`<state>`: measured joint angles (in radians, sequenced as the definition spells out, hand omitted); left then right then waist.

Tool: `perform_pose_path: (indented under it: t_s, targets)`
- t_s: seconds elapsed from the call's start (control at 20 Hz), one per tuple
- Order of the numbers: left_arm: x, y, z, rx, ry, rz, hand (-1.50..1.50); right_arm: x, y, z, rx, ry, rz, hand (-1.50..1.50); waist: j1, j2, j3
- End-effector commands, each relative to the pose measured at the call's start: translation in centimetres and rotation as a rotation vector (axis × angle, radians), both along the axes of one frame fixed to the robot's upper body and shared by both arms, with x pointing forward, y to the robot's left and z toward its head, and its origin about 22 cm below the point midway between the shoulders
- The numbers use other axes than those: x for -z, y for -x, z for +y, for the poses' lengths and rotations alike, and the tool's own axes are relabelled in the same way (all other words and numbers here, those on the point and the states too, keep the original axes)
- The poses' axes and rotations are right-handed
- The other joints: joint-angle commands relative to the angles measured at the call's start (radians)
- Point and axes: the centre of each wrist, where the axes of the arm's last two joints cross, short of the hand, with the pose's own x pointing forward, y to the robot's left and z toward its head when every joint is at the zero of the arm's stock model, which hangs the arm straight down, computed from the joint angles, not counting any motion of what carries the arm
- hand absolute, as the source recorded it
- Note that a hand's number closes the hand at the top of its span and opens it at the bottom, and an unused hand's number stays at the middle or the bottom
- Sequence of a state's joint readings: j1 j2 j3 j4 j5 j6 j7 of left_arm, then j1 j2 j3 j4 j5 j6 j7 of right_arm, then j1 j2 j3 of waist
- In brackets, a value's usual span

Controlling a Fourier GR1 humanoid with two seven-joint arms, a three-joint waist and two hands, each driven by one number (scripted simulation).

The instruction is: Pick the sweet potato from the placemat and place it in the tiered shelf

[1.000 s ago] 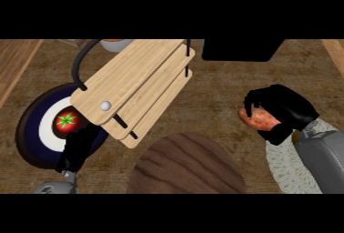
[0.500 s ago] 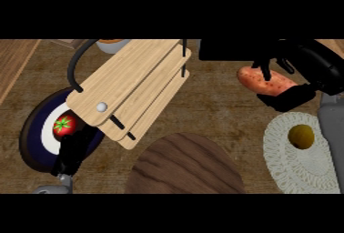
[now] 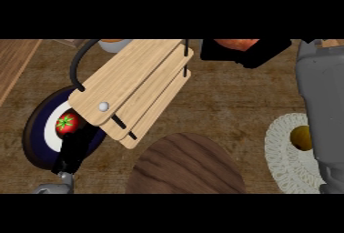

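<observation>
My right hand [image 3: 250,53] is at the top edge of the head view, shut on the orange sweet potato [image 3: 238,43], of which only a strip shows above the fingers. It hangs just right of the upper end of the tiered shelf [image 3: 133,87], a slanted stack of light wooden boards with a black curved handle. The white woven placemat [image 3: 285,152] lies at the right, partly behind my grey right forearm [image 3: 322,95], with a yellow-brown round item [image 3: 300,137] on it. My left hand [image 3: 74,151] rests low at the left with straight fingers, over a plate's edge.
A dark blue plate [image 3: 35,136] with a white middle holds a red tomato [image 3: 66,123], partly under the shelf. A dark round wooden board [image 3: 184,166] lies at the bottom centre. A pale bowl [image 3: 114,44] shows at the top edge.
My right hand has carried the sweet potato away from the placemat, farther up and left, close to the shelf's upper end. The left hand has stayed by the plate.
</observation>
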<state>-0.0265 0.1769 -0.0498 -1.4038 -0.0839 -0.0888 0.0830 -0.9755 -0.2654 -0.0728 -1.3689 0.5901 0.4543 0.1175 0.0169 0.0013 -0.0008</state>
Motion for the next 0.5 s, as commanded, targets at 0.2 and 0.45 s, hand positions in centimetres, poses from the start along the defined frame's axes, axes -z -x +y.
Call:
perform_pose_path:
  t_s: [0.2, 0.45]
  targets:
    - [-0.3, 1.4, -0.2, 0.021, -0.009, -0.007, 0.0, -2.0, -3.9, 7.1, 0.048, -0.01, 0.014, 1.5, 0.014, 0.003, 0.0]
    - [1.3, 0.8, -0.8, 0.018, 0.005, 0.0, 0.0, -0.6, -5.8, 9.5, 0.014, 0.053, -0.017, 1.5, 0.014, 0.008, 0.0]
